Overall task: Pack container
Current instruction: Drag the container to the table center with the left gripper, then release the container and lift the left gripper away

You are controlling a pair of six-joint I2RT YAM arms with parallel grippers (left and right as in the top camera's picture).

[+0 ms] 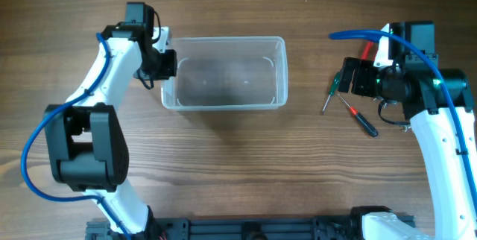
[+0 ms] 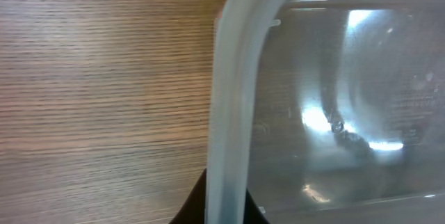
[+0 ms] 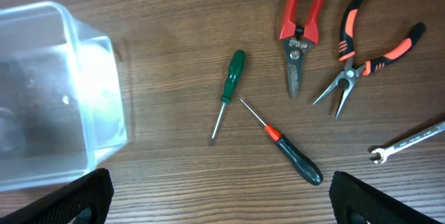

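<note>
The clear plastic container (image 1: 282, 72) sits empty at the table's middle. My left gripper (image 1: 167, 65) is shut on the container's left rim; in the left wrist view the thick rim (image 2: 229, 78) runs between my dark jaws (image 2: 224, 211). My right gripper (image 1: 349, 77) hovers open and empty over the hand tools to the right of the container. In the right wrist view its two black fingertips (image 3: 222, 197) are wide apart at the bottom corners, with the container's end wall (image 3: 104, 92) at the left.
Tools lie on the wood right of the container: a green screwdriver (image 3: 229, 88) (image 1: 329, 95), a black-and-red screwdriver (image 3: 288, 151) (image 1: 361, 118), red snips (image 3: 300, 29), orange-and-black pliers (image 3: 361, 50) and a wrench (image 3: 410, 140).
</note>
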